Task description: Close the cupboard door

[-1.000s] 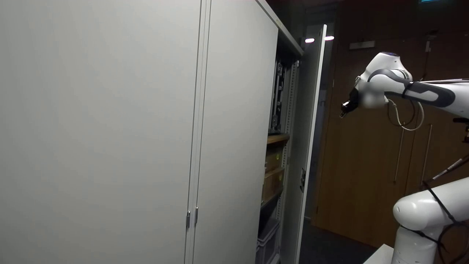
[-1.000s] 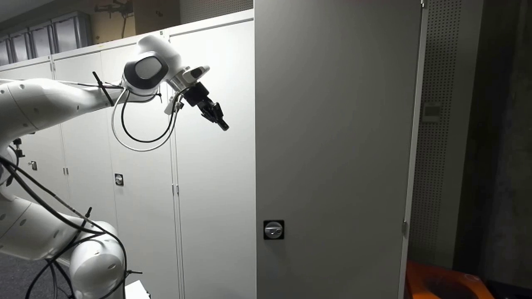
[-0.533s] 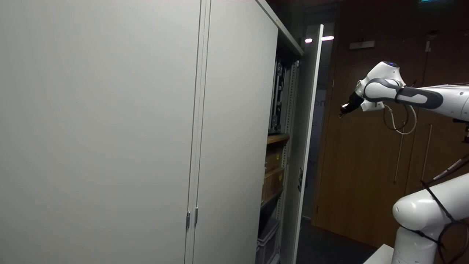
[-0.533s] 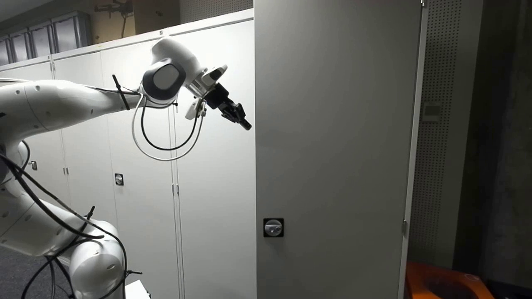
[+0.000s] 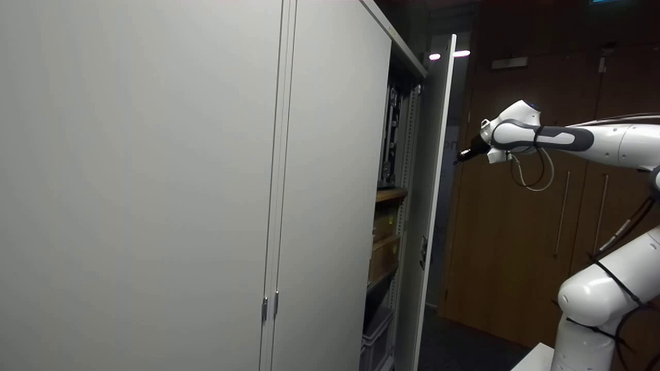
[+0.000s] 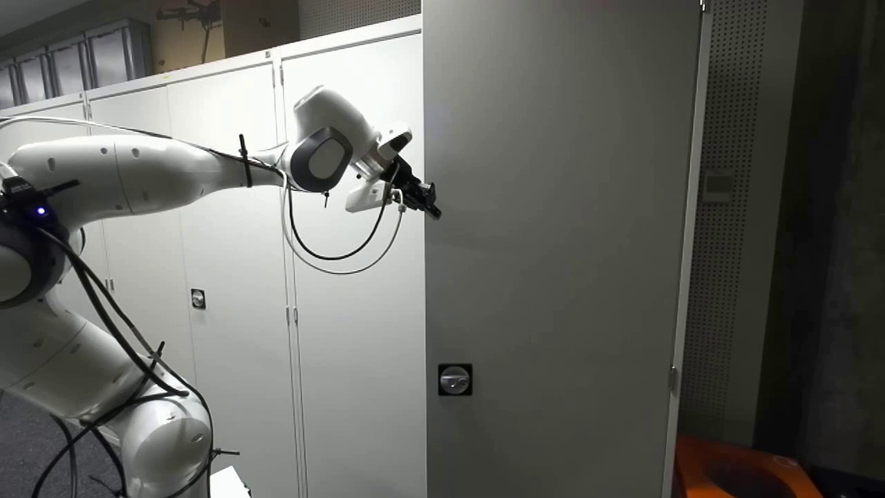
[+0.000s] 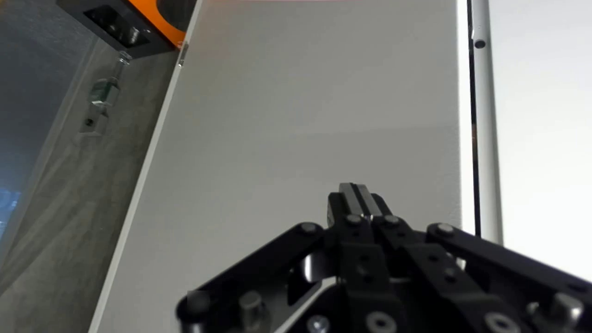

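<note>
In an exterior view, the cupboard door [image 5: 427,175] stands ajar, my gripper [image 5: 456,163] near its outer face. In an exterior view, I see the lock [image 6: 455,380]; I'd push gently on that side. Wrist view: fingertips [image 7: 351,200] together, nothing between.

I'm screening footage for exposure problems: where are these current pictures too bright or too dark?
Wrist view: the closed cupboard panel at right is blown out nearly to white; the cupboard door beyond the gripper reads grey. In an exterior view, the wooden double doors are dim, near a glaring light streak; in an exterior view, the far-right background is dark, showing little detail.
</note>
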{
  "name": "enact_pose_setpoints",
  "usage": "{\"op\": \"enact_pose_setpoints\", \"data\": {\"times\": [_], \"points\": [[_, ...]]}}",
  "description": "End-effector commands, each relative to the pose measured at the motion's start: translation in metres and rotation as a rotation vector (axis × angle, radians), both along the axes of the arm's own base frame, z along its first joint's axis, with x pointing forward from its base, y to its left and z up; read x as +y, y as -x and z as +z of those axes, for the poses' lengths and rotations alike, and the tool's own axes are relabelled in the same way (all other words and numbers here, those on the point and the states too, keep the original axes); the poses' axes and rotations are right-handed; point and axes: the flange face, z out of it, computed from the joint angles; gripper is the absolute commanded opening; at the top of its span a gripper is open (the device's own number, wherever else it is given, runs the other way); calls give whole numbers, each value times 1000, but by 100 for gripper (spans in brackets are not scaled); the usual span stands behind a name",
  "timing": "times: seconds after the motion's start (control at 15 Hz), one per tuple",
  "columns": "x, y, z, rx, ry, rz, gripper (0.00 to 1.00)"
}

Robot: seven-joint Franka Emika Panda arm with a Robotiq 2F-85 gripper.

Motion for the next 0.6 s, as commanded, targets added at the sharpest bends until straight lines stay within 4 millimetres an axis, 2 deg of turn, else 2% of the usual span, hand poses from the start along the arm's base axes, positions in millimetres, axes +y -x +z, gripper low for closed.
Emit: {"op": "enact_pose_setpoints", "data": {"times": [0.0,0.53], "points": [[0,-27,4,-52,-3,105,0],[6,-61,4,-81,-4,253,0]]}}
